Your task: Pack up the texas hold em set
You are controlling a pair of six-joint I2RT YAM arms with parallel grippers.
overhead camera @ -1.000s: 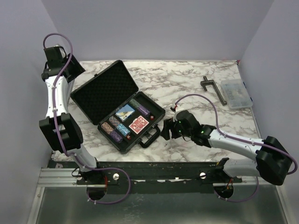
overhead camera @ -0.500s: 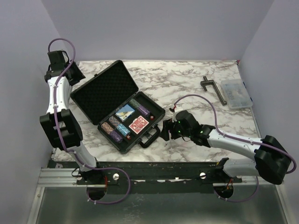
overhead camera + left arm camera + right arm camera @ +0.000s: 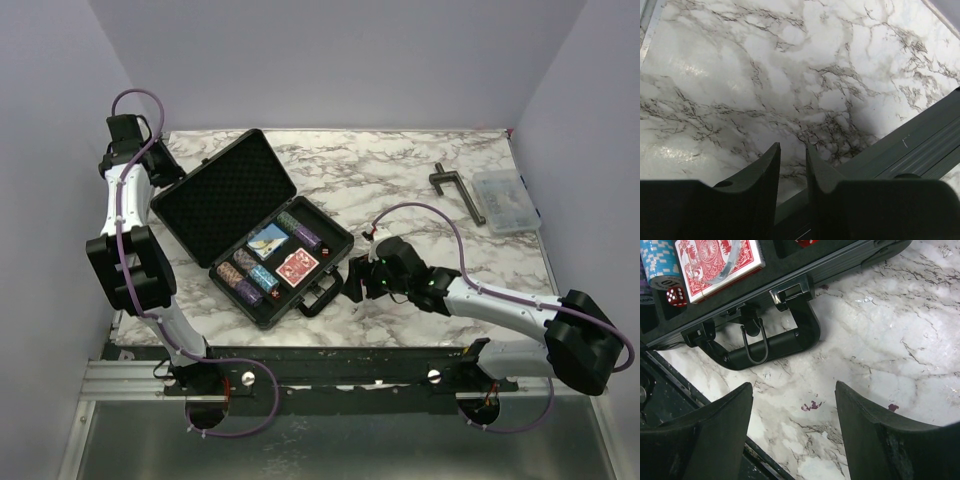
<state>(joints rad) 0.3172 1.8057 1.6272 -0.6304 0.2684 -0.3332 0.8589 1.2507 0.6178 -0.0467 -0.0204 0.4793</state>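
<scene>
Jaws of the left gripper [image 3: 792,147] stand nearly together, with only a slim gap between them and nothing in it. Bare marble shows past the tips. It hangs over the far-left corner of the table [image 3: 400,170], just behind the free edge of the lid [image 3: 910,150], whose ribbed outer shell crosses the lower right of the left wrist view.

The right gripper [image 3: 792,390] is spread wide and empty, low over the table near its near edge. The handle [image 3: 770,347] lies just ahead of the tips and is not touched.

The case [image 3: 215,190] sits open on the left half of the table. Its long axis runs from near-left to far-right, with the hinge along that line. The lid leans back toward the far-left corner, and the handle side faces near-right. A red card deck [image 3: 715,260], chip stacks [image 3: 243,280] and a red die [image 3: 674,296] already sit in the base compartments.

Closing looks like what remains. The lid has to swing from far-left over toward near-right, across the short axis. The left arm is plainly the nearer one to the lid's free edge and is placed behind it to push. The right arm is nearer the handle and could steady the base. Whether the left tips touch the lid I cannot tell.
</scene>
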